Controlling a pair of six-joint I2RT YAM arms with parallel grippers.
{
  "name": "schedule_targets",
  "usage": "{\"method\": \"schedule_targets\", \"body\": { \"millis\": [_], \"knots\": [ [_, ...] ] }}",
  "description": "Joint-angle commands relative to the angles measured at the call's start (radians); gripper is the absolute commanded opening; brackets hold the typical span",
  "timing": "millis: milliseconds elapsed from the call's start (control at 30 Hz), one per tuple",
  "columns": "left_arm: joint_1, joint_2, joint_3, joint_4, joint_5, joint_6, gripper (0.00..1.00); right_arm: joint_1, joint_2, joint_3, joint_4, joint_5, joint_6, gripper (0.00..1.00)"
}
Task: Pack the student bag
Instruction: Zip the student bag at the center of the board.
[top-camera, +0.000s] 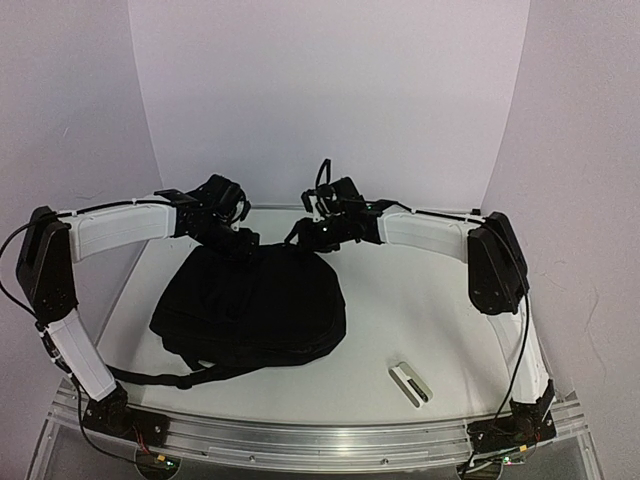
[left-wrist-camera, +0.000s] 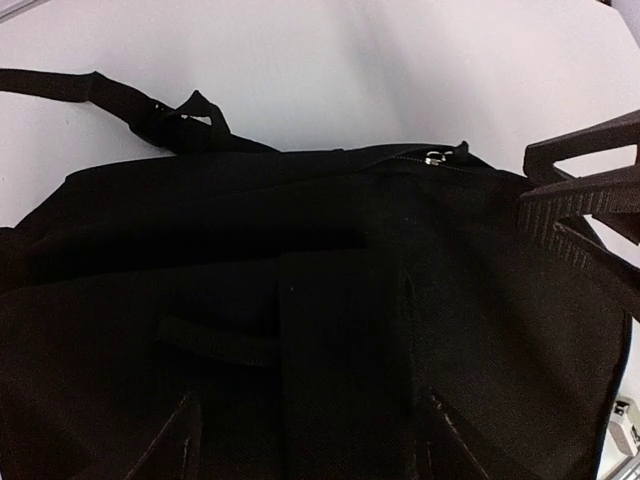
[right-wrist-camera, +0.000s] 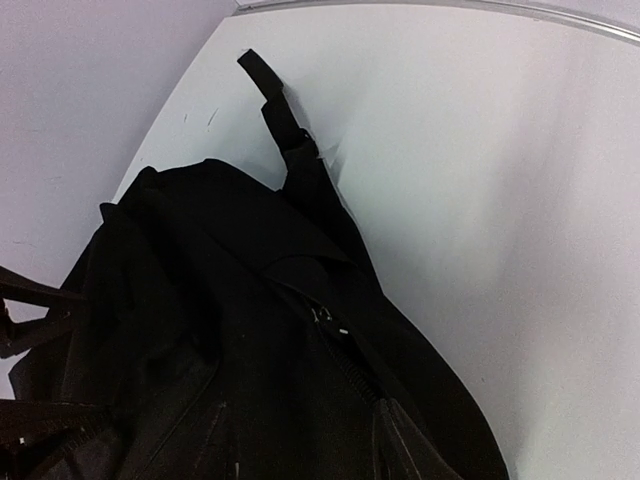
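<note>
Top external view: the bag (top-camera: 250, 305) lies flat left of centre on the white tabletop (top-camera: 420, 300). Its left edge sits near the tabletop's left border, and its far edge lies under both arms. A strap (top-camera: 150, 377) trails from its near left corner along the front, toward the left arm's base. Right of the bag, bare tabletop runs to the right wall, broken only by a small white-and-silver object (top-camera: 410, 384) in the lower right, just inside the front rail (top-camera: 330, 440). A narrower bare strip lies between the bag's far edge and the back wall (top-camera: 330, 100).

The left fingers (left-wrist-camera: 180, 445) show at the bottom of the left wrist view, set wide apart and pressed down on black fabric with nothing pinched between them. The zipper pull (left-wrist-camera: 435, 157) glints at the bag's upper edge, right of centre, with white tabletop above it.

The right fingers (left-wrist-camera: 575, 195) enter that view from the right edge and meet the bag's corner just beside the pull. Whether they are parted or have fabric between them I cannot tell. In the right wrist view the bag fills the lower left. A short tab (right-wrist-camera: 270, 85) points toward the upper left, and bare tabletop spreads across the right half up to the curved far edge.
</note>
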Motion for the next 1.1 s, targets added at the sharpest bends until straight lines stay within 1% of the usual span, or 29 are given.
{"method": "schedule_targets", "body": {
  "millis": [0,333,567,633,733,867,933,1067],
  "knots": [
    [-0.001,0.015,0.043,-0.007,-0.043,0.012,0.67,-0.002,0.062,0.087,0.012,-0.014,0.003,0.41],
    [-0.001,0.041,0.021,0.009,-0.025,0.018,0.47,-0.008,0.175,0.211,0.008,-0.035,0.017,0.38],
    [-0.001,0.043,0.007,0.021,-0.010,0.018,0.43,-0.010,0.226,0.253,0.006,-0.039,0.024,0.34],
    [0.000,0.042,0.005,0.024,-0.008,0.018,0.43,-0.011,0.235,0.261,0.005,-0.033,0.027,0.31],
    [-0.001,0.045,0.003,0.027,-0.005,0.021,0.43,-0.011,0.240,0.272,0.007,-0.016,0.035,0.23],
    [0.000,0.044,-0.009,0.034,-0.004,0.020,0.42,-0.011,0.231,0.272,0.008,0.022,0.050,0.06],
    [0.000,0.043,-0.017,0.035,-0.011,0.014,0.41,-0.011,0.212,0.261,0.010,0.057,0.058,0.00],
    [0.000,0.034,-0.052,0.038,-0.038,-0.012,0.39,-0.011,0.136,0.183,0.015,0.160,0.076,0.00]
  ]
}}
